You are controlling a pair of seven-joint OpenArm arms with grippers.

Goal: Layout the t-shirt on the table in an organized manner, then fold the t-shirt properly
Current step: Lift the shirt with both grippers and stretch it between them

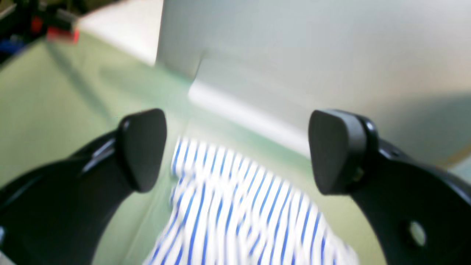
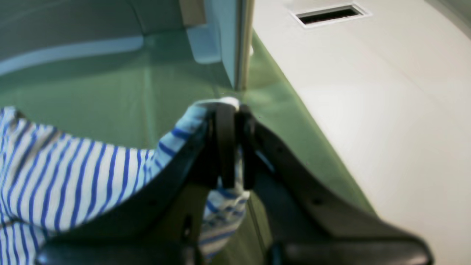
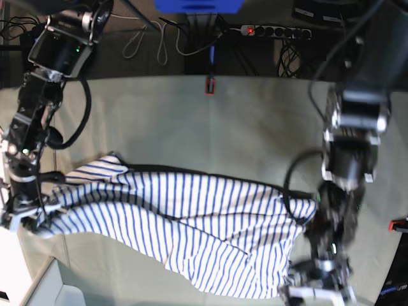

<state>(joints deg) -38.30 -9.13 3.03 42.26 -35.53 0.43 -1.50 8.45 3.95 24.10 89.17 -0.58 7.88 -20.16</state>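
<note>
The white t-shirt (image 3: 191, 217) with thin blue stripes lies stretched and rumpled across the pale green table (image 3: 191, 121). In the base view my right gripper (image 3: 29, 220) is at the shirt's left end. The right wrist view shows this gripper (image 2: 235, 110) shut on a bunched edge of the t-shirt (image 2: 73, 176). My left gripper (image 3: 315, 294) hangs at the shirt's right end, near the table's front edge. In the blurred left wrist view it (image 1: 237, 147) stands wide open, and the striped cloth (image 1: 235, 206) lies loose below the two black pads (image 1: 141, 147).
A red clamp (image 3: 208, 85) sits on the far table edge and another (image 3: 398, 224) at the right edge. Cables and a power strip (image 3: 274, 30) lie behind the table. A white box (image 3: 38, 287) stands at the front left corner.
</note>
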